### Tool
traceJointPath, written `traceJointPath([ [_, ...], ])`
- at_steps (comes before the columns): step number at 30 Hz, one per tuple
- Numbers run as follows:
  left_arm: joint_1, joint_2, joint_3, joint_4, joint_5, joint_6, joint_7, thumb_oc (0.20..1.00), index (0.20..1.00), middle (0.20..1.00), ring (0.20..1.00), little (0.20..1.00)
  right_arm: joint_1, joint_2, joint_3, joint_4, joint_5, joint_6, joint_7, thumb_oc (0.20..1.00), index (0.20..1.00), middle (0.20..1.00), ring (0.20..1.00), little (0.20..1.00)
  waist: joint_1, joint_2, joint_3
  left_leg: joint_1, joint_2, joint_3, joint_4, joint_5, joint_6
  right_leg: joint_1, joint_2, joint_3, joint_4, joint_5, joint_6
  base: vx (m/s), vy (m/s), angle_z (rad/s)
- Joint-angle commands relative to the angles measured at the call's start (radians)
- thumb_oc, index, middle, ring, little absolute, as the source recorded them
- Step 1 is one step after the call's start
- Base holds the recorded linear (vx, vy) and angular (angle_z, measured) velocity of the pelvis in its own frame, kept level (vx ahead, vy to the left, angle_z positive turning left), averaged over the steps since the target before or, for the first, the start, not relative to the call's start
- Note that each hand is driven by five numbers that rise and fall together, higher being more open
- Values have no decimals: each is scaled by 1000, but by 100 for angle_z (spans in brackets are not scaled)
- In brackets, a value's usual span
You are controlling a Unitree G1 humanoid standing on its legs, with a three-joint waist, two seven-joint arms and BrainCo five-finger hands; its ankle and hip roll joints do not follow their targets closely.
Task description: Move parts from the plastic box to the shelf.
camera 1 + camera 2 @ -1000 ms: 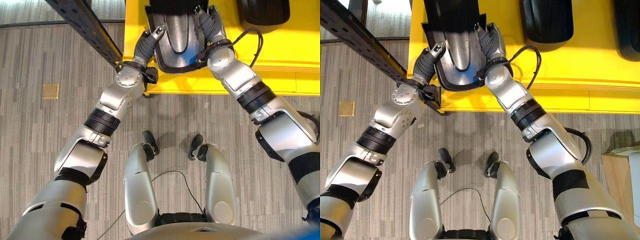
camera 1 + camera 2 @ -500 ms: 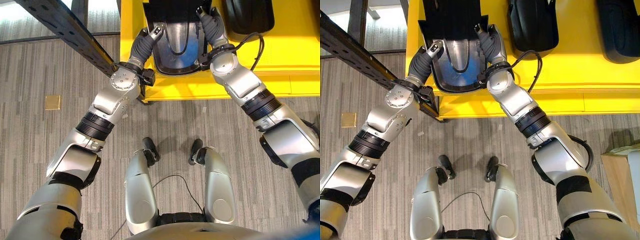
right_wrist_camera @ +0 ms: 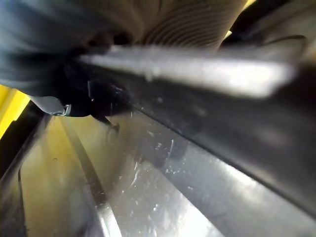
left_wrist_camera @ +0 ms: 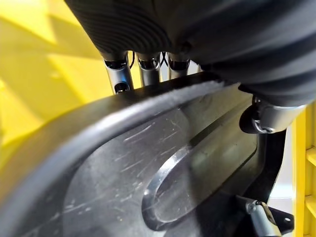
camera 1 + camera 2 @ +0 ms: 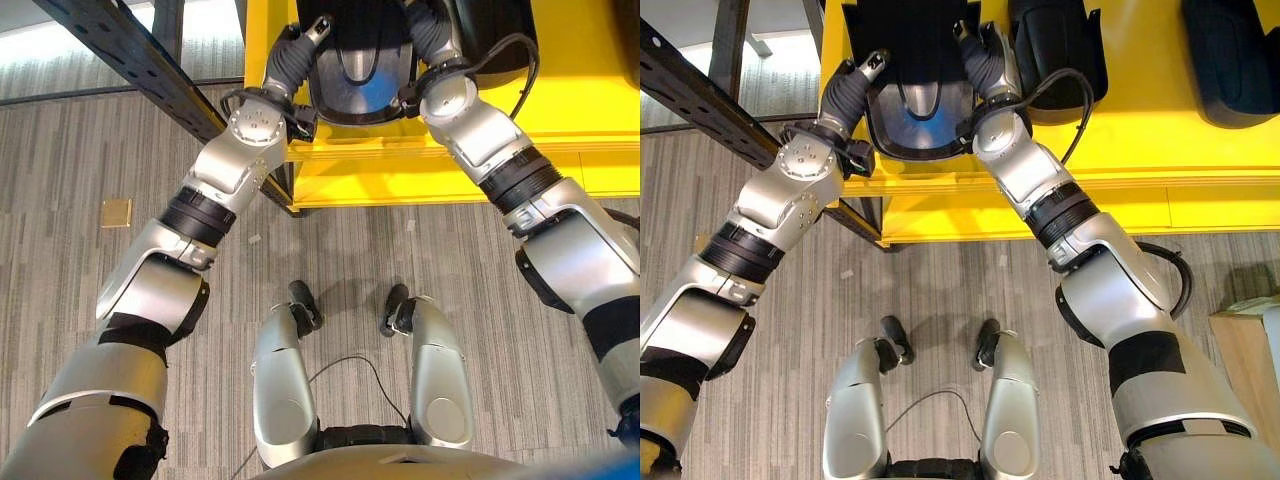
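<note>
A black moulded part (image 5: pixel 920 100), glossy inside with a raised oval ridge, hangs over the yellow shelf (image 5: pixel 1140 130) between my two hands. My left hand (image 5: pixel 855 85) clasps its left rim: in the left wrist view the fingers (image 4: pixel 118 74) run behind the rim and the thumb (image 4: pixel 261 118) lies on the inner face of the part (image 4: pixel 148 168). My right hand (image 5: pixel 985 50) clasps the right rim, and its wrist view looks along the shiny inner face of the part (image 3: pixel 163 187). In the left eye view the part (image 5: pixel 360 75) sits between the left hand (image 5: pixel 298 45) and the right hand (image 5: pixel 428 30).
Two more black parts (image 5: pixel 1055 45) (image 5: pixel 1235 55) lie on the yellow shelf to the right. A dark perforated frame beam (image 5: pixel 130 50) slants past my left arm. A small tan square (image 5: pixel 116 212) lies on the grey floor, and a cardboard box (image 5: pixel 1245 340) stands at the right.
Both arms have risen, lifting the black part higher above the yellow shelf. The view has shifted with the move.
</note>
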Motion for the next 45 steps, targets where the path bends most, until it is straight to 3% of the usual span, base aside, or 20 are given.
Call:
traceJointPath([
  [1,-172,-56,26,-53,-77,-174,-5,200,200,200,200,200,-23,27,34,75,45,-19,-37,200,200,200,200,200,33,60,-82,68,26,-25,-69,30,-76,32,-14,-20,-37,25,72,37,-14,1],
  [13,-277,-81,-25,150,-119,-176,23,200,200,200,200,200,-157,75,109,209,81,6,-53,200,200,200,200,200,43,67,-72,52,23,-33,-93,47,-88,17,-13,-28,-70,53,80,41,-8,4],
  [22,-282,-94,-38,211,-122,-204,16,200,200,200,200,200,-156,85,116,220,111,-26,-105,200,200,200,200,200,38,70,-48,30,26,-37,-99,56,-91,-6,-13,-29,-70,64,81,7,5,1],
  [24,-279,-100,-38,212,-115,-214,23,300,300,300,300,300,-151,85,110,213,110,-31,-111,200,200,200,200,200,36,69,-44,27,26,-39,-98,57,-92,-8,-12,-29,-72,66,81,0,0,0],
  [25,-280,-105,-37,214,-111,-218,32,504,504,504,504,504,-150,86,108,214,95,-40,-105,715,715,715,715,715,34,69,-41,24,25,-40,-98,58,-94,-11,-10,-29,-75,68,81,0,0,0],
  [26,-280,-108,-37,215,-101,-218,37,664,664,664,664,664,-151,88,109,216,90,-45,-106,1000,1000,1000,1000,1000,33,69,-40,23,24,-40,-99,58,-94,-12,-8,-29,-76,69,81,0,0,0],
  [27,-281,-110,-37,216,-96,-216,40,900,900,900,900,900,-153,89,110,218,89,-48,-110,1000,1000,1000,1000,1000,33,69,-40,23,24,-40,-99,59,-94,-12,-8,-28,-77,69,81,0,0,0],
  [28,-283,-113,-41,219,-95,-217,48,1000,1000,1000,1000,1000,-156,92,109,218,81,-50,-124,1000,1000,1000,1000,1000,33,69,-39,23,24,-41,-99,59,-94,-13,-8,-29,-76,70,81,0,0,0],
  [39,-277,-124,-35,233,-65,-226,101,1000,1000,1000,1000,1000,-161,82,104,185,31,-58,-211,1000,1000,1000,1000,1000,26,66,-33,17,19,-42,-115,68,-96,-15,1,-28,-101,81,83,-6,2,0],
  [45,-273,-119,-26,219,-52,-234,150,1000,1000,1000,1000,1000,-158,63,100,148,-75,-100,-260,1000,1000,1000,1000,1000,26,65,-35,19,16,-45,-121,69,-96,-11,2,-31,-109,83,85,-5,2,0],
])
